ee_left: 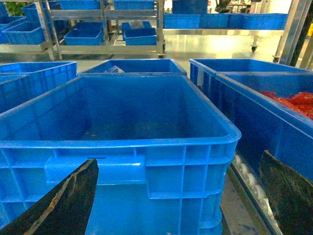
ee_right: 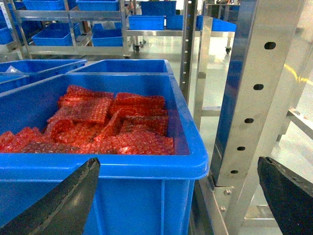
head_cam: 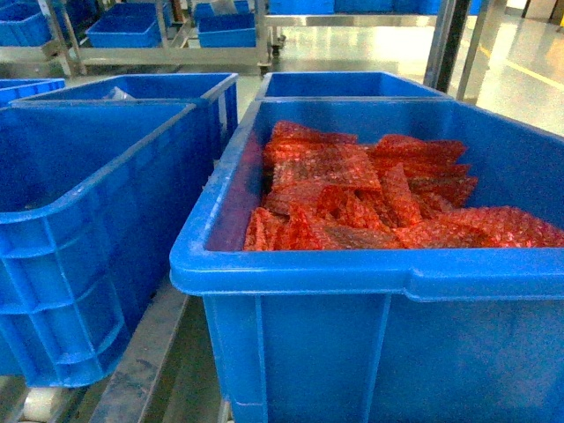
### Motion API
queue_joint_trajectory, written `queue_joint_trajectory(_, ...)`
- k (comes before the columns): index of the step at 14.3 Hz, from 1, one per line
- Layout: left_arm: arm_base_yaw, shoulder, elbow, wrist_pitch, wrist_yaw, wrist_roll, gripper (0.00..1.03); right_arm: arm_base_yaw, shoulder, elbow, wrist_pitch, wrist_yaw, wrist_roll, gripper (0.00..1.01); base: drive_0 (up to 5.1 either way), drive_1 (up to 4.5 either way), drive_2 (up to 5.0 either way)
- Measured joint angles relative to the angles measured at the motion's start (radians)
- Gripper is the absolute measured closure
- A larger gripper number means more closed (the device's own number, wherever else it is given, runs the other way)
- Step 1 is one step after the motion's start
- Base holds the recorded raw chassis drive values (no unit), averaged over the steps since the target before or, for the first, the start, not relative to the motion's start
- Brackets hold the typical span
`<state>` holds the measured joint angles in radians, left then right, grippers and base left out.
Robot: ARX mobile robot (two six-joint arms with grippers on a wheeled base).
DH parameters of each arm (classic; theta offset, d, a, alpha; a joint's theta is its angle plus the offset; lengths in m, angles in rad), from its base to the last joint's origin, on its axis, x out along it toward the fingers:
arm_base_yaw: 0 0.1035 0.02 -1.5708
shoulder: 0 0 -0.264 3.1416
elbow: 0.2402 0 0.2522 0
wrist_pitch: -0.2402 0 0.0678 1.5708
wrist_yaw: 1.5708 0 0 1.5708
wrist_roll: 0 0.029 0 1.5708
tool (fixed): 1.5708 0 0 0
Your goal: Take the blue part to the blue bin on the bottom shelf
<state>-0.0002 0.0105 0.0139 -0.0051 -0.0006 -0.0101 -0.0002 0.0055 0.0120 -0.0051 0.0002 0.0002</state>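
Two arms poised over a row of blue crates on a roller rack. The left gripper [ee_left: 178, 161] hangs with its jaws spread wide and nothing between them, facing the near wall of a deep blue bin [ee_left: 146, 147]. The right gripper [ee_right: 178, 164] is just as wide apart and just as bare-handed, squared up to the neighbouring bin [ee_right: 122, 169], which is heaped with red bubble-wrap packets [ee_right: 107, 127].

The blue part itself cannot be made out in any view. No part shows on the scuffed floor of the left-hand bin, and only red shows in the right-hand one. A pale, crumpled something [ee_left: 115, 69] lies in the bin behind [ee_left: 132, 66], too small to identify. With the part out of sight, neither its bearing from either gripper nor the run of its long axis can be judged, and neither arm can be called the nearer.

Which crate counts as the bin on the bottom shelf is also unsettled — more bins sit on a low rack [ee_left: 110, 48] across the aisle. The scene suits a part waiting somewhere off camera as readily as one already dropped beyond view.
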Motion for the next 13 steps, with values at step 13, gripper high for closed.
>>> queue_joint_trajectory(13,0.0,0.0,0.0,0.0,0.0,0.0,0.05,0.0,0.0,0.0,0.0,0.0,0.0,0.03,0.0,0.0,0.0)
